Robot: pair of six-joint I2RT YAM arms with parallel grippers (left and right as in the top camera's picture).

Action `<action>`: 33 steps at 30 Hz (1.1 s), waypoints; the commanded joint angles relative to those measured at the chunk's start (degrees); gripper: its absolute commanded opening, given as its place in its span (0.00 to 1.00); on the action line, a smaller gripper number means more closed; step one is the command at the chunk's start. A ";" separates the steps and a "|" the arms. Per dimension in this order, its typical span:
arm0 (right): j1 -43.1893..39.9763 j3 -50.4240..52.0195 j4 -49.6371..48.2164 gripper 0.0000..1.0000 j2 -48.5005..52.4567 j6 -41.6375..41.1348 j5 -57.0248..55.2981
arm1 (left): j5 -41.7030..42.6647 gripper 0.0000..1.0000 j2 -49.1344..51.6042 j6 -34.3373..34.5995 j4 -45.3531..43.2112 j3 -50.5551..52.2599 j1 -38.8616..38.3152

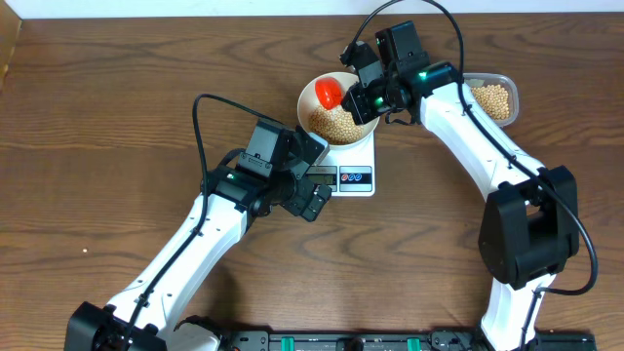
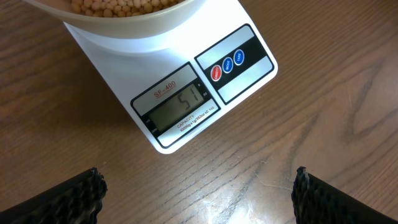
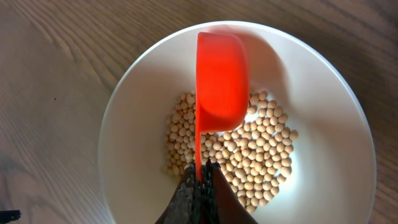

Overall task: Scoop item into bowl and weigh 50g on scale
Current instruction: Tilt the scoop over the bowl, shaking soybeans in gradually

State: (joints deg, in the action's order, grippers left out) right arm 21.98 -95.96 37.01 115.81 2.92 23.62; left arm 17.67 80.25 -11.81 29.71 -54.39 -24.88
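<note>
A white bowl (image 1: 314, 100) holding tan beans (image 1: 335, 124) stands on the white scale (image 1: 358, 156). In the left wrist view the scale (image 2: 180, 56) shows 51 on its display (image 2: 181, 104), beside red and blue buttons (image 2: 227, 64). My right gripper (image 1: 371, 96) is shut on the handle of a red-orange scoop (image 1: 330, 93) held over the bowl. In the right wrist view the scoop (image 3: 219, 81) hangs turned over above the beans (image 3: 261, 149) in the bowl (image 3: 137, 93), with the gripper (image 3: 201, 174) pinching its thin handle. My left gripper (image 2: 198, 190) is open and empty over bare wood in front of the scale.
A clear plastic tub (image 1: 510, 86) with more beans (image 1: 492, 99) stands at the back right, behind my right arm. The table is dark wood. My left arm reaches in from the lower left, my right arm from the lower right.
</note>
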 commanded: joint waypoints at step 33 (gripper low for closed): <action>2.47 -1.31 4.52 0.01 -2.23 4.72 -14.43 | -0.35 0.98 -0.63 0.09 0.00 -0.11 0.22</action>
State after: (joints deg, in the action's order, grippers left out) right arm 23.86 -96.05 41.56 115.20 6.13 12.12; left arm 17.67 80.25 -11.81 29.71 -54.39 -24.88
